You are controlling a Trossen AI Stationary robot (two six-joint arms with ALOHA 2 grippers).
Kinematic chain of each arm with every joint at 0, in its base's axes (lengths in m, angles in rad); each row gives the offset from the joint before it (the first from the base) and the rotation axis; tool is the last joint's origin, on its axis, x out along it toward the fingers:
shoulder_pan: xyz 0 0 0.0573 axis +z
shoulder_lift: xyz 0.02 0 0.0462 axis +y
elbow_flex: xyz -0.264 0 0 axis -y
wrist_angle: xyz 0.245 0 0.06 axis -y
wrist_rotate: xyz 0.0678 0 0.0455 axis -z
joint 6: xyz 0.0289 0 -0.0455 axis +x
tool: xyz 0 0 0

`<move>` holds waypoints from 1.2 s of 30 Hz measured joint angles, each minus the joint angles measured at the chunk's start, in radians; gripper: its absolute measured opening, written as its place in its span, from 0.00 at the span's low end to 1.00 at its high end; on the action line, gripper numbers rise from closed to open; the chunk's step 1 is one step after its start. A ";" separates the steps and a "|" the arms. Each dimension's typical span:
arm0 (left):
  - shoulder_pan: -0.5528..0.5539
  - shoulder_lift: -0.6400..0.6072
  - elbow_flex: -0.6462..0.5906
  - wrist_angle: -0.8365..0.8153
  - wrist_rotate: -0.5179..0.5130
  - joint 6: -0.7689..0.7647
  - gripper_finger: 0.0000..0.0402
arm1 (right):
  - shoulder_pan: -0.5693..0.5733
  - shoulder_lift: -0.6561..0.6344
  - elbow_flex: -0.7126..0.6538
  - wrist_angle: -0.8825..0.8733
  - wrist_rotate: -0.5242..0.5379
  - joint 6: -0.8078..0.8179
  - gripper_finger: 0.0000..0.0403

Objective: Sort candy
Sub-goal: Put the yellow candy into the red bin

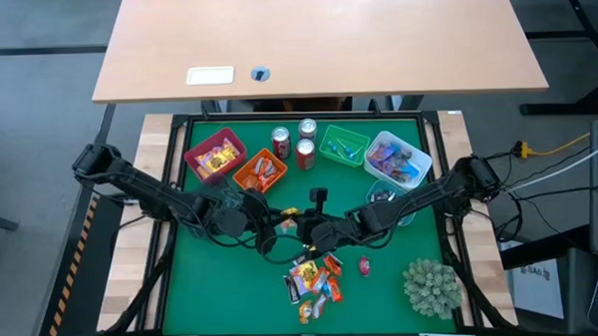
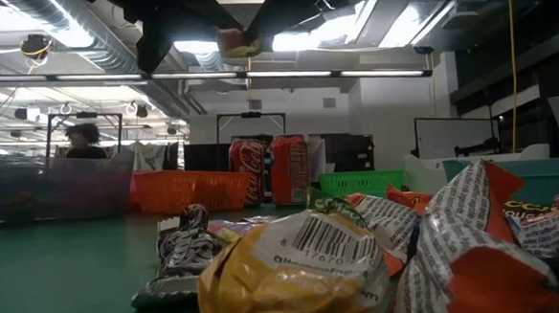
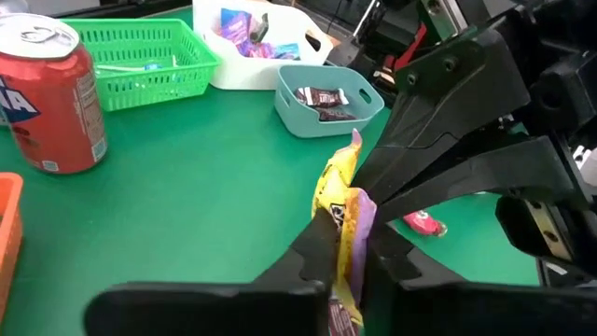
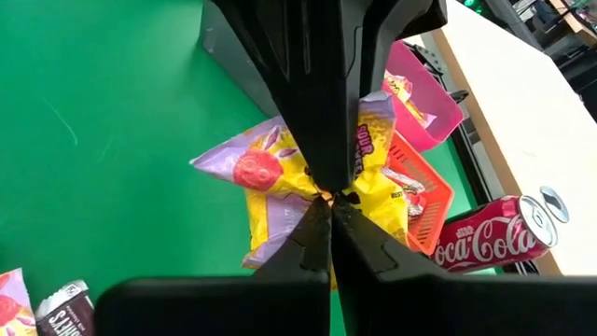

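Worktop (image 1: 224,290): matt green mat, smooth, edged in pale wood. Soda cans (image 1: 305,153): glossy red metal with bare silver tops. Baskets: green one (image 3: 140,56) is open-lattice plastic; the teal tub (image 3: 326,117) is smooth matt plastic. Yellow candy packet (image 4: 373,201): crinkled glossy film (purple patches catch light), pinched between matt black plastic fingers (image 4: 322,121). Pile wrappers (image 2: 295,271): shiny creased foil.

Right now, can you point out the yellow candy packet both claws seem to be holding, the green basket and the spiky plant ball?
yellow candy packet (image 4: 378,191): right wrist view, its yellow face beside the fingers.
green basket (image 3: 140,47): left wrist view, its mesh front wall.
spiky plant ball (image 1: 430,285): high view, its middle.
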 joint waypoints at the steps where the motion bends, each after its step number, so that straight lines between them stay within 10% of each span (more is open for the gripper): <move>1: 0.000 0.000 0.000 0.000 0.002 0.000 0.02 | 0.000 0.000 0.000 0.000 -0.005 0.000 0.00; 8: -0.001 0.000 0.000 -0.010 0.008 0.001 0.01 | -0.002 -0.002 0.000 -0.001 -0.097 0.004 0.05; 18: 0.060 -0.028 0.000 -0.113 0.044 0.001 0.00 | 0.003 -0.002 0.000 -0.001 -0.133 0.038 0.39; 36: 0.373 -0.231 0.000 -0.826 -0.119 0.002 0.00 | 0.014 -0.002 0.000 -0.363 -0.529 0.362 0.47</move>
